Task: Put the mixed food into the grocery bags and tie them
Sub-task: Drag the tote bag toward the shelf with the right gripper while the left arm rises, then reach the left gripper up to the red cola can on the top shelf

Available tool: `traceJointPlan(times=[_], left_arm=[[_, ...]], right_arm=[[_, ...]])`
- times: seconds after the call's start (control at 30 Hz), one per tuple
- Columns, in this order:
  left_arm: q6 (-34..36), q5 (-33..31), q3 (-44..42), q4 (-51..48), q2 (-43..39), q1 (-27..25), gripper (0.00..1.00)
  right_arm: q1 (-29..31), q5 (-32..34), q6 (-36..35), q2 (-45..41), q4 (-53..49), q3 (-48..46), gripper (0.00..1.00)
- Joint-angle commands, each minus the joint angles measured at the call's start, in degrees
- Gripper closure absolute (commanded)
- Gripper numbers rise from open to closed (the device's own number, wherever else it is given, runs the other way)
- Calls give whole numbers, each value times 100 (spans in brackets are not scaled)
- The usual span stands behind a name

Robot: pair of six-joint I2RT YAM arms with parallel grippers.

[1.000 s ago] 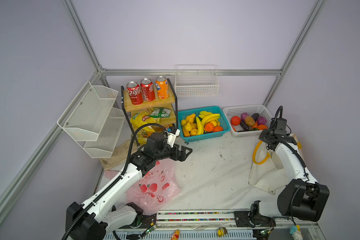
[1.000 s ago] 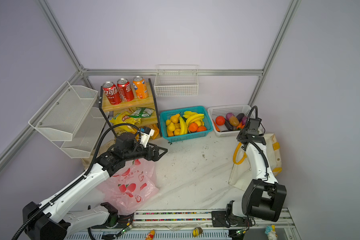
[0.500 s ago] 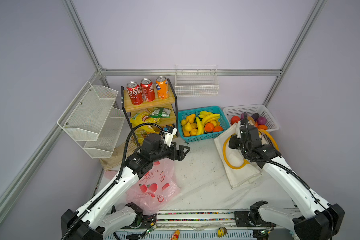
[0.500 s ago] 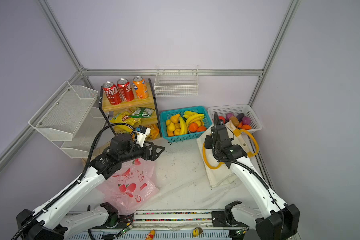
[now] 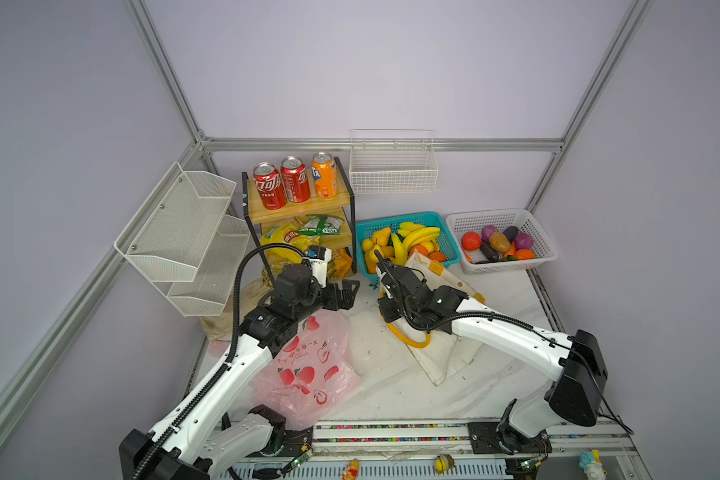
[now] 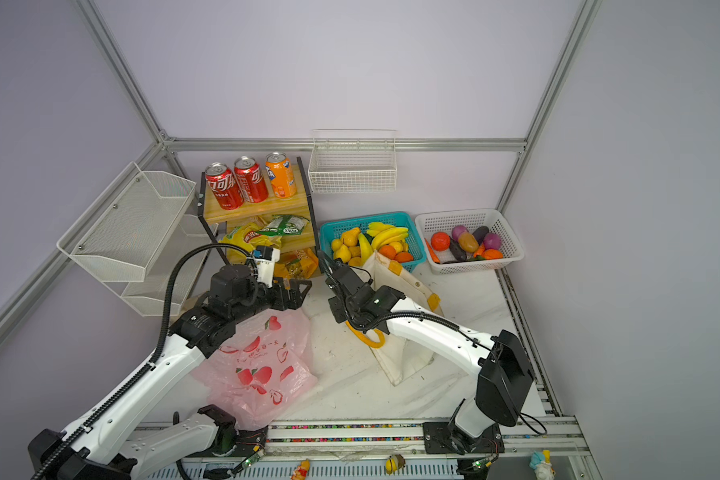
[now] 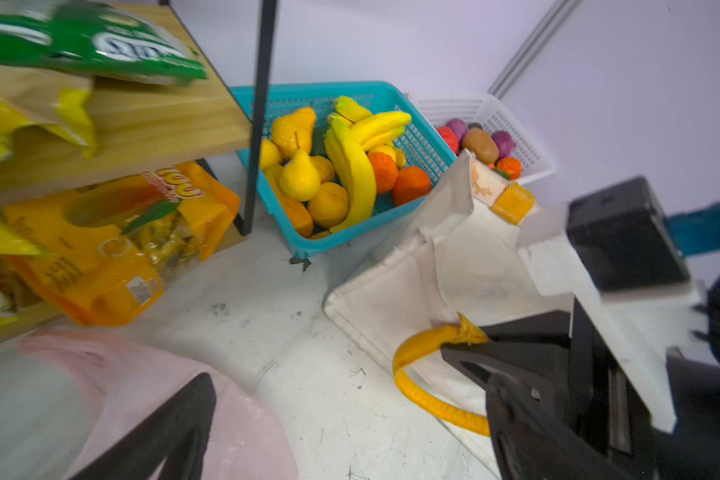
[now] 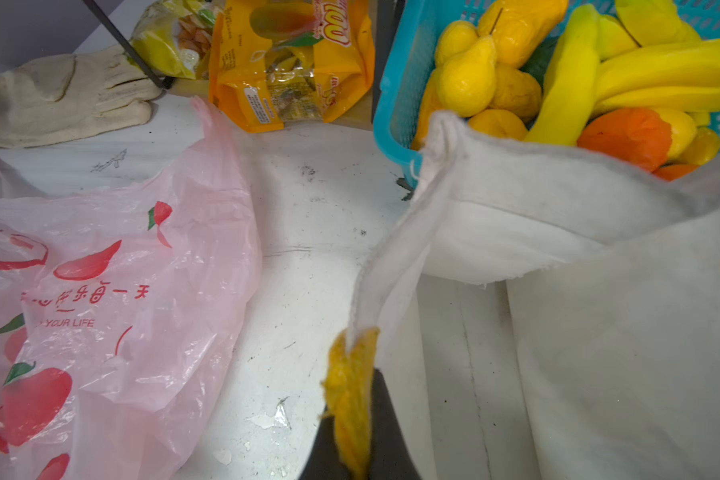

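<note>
Bench (image 5: 375, 390) bearing the white canvas tote (image 5: 443, 357), centre-right, and the pink plastic bag (image 5: 308, 374), left. Teal basket (image 5: 395, 217) behind the tote holds the toy fruits (image 5: 416, 237). Two cola cans (image 5: 269, 191) stand on the top shelf (image 5: 304, 208). Left pincer (image 5: 352, 294): wide, empty, near the pink bag's far edge. Right pincer (image 8: 352, 419): clamped on the tote's yellow handle (image 5: 412, 344).

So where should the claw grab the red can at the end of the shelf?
Probably around its round middle, coming from above: the end red cola can stands upright on the wooden shelf with nothing over it. Pinch it front and back, since the second red cola can crowds one side.
</note>
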Motion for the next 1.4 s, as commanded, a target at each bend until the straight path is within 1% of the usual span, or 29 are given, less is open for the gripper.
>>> traceJointPlan(times=[0.0, 0.1, 0.2, 0.23, 0.27, 0.33, 0.37, 0.4, 0.43, 0.5, 0.57, 0.63, 0.73, 0.8, 0.83, 0.93, 0.97, 1.07, 1.23, 1.33, 1.37], left_arm=[[-442, 246, -5, 215, -387, 743, 0], [-488, 495, 12, 124, -421, 1265, 0], [-443, 464, 104, 68, -388, 1466, 0], [-411, 451, 138, 62, -379, 1483, 1], [-376, 433, 173, 49, -366, 1477, 1], [-200, 356, 261, -28, -373, 1435, 5], [-109, 238, 278, -62, -398, 1361, 6], [25, 21, 290, -111, -431, 1233, 6], [152, -225, 314, -173, -464, 1102, 6], [453, -789, 399, -352, -453, 824, 6], [622, -1063, 589, -583, -322, 718, 6], [745, -1233, 814, -782, -152, 663, 6], [1005, -1616, 1224, -1000, 109, 538, 6], [1099, -1762, 1611, -1224, 298, 528, 6], [1268, -1789, 1819, -1330, 380, 529, 5], [1363, -1629, 2541, -1611, 529, 665, 3], [1357, -1498, 2795, -1677, 567, 815, 3], [1200, -1023, 3557, -1808, 815, 1475, 3], [1185, -675, 4994, -2168, 1769, 2134, 3], [1175, -443, 5640, -2235, 2220, 2310, 3], [1188, -377, 5843, -2243, 2541, 2335, 3]], right_arm=[[23, -401, -394, 121, 397, 184, 100], [19, -616, -502, 176, 564, 126, 100], [24, -698, -609, 252, 541, 124, 92], [26, -730, -669, 253, 504, 158, 87], [20, -793, -714, 230, 490, 186, 79], [18, -1083, -796, 84, 515, 181, 57], [19, -1202, -836, 12, 508, 170, 51], [22, -1346, -920, -179, 507, 154, 44], [25, -1449, -1005, -317, 528, 139, 39], [7, -1720, -1260, -715, 709, 81, 25], [-66, -1923, -1333, -1084, 1104, -41, 16], [-230, -1985, -1299, -1378, 1617, -200, 13], [-637, -1171, -777, -1437, 2140, -259, 13], [-729, -568, -539, -1406, 2400, -316, 13], [-729, -493, -524, -1399, 2534, -357, 13], [-729, -801, -480, -1395, 2949, -523, 13], [-729, -872, -450, -1388, 3062, -578, 13], [-729, -1016, -447, -1308, 3263, -678, 13], [-729, -1074, -655, -1062, 3204, -519, 13], [-729, -1122, -740, -995, 3204, -466, 13], [-730, -1139, -764, -987, 3229, -474, 13]])
